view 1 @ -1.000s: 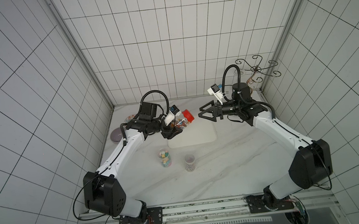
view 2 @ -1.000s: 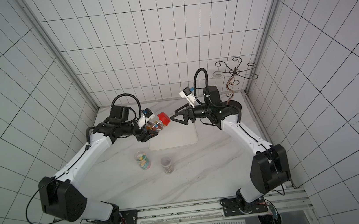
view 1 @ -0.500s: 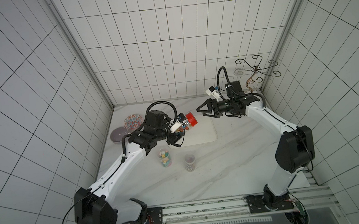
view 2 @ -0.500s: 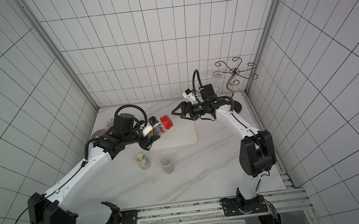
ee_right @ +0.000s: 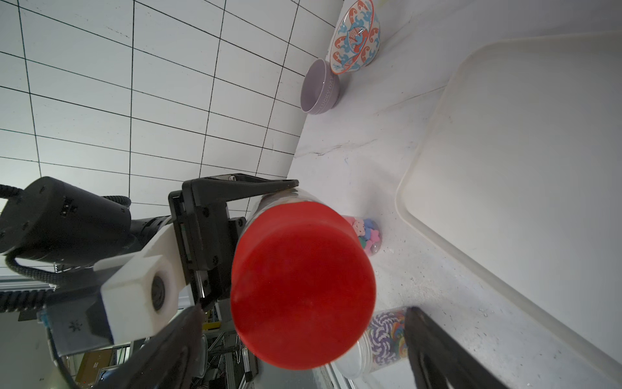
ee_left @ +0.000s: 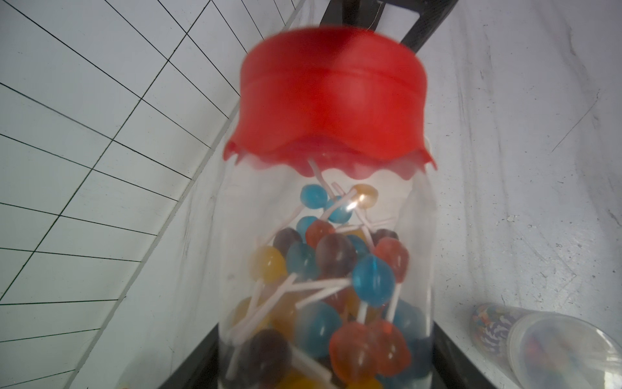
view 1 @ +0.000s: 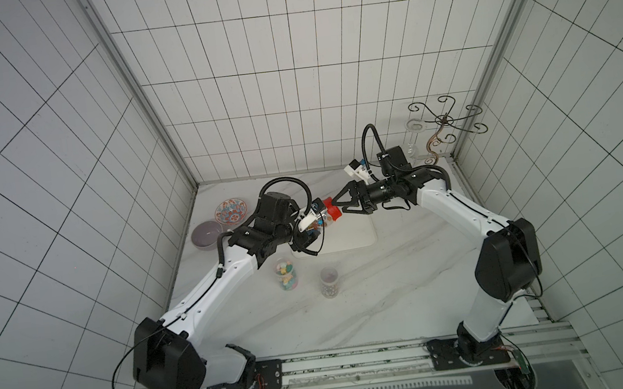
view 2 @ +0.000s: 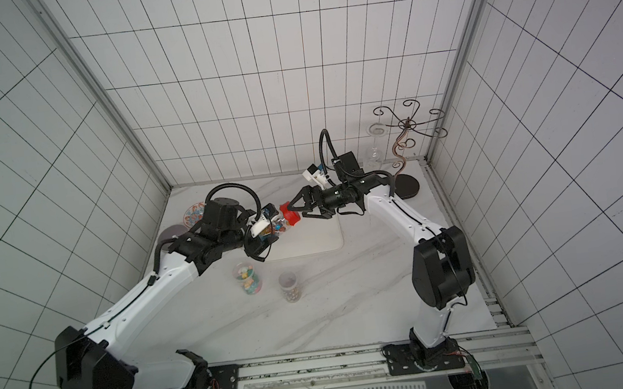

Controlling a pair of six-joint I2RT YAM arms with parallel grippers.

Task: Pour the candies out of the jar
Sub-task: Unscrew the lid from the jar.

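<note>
Above the tray (view 1: 350,235), toward my left arm's side: I hold the jar (ee_left: 323,269) off the table, tipped so its red lid (ee_right: 303,286) faces my right arm.
Left gripper (view 1: 313,227): partway closed, clamped on the jar's clear body below the lid.
Right gripper (view 1: 340,206): jaws spread wide on either side of the lid, gripping nothing.
Candies (ee_left: 336,262): all inside the jar, coloured balls on white sticks lying toward its base; the lid is on.
Risk, lid: if my right jaws close off-centre on the flared lid, they may slip or shove the jar sideways.
Risk, grip: twisting the lid could spin the smooth jar in my left fingers.
Risk, spill: with the jar this tilted, candies may roll out as the lid comes free, miss the tray and scatter near the pastel jar (view 1: 285,276) and the swirl jar (view 1: 329,281).
</note>
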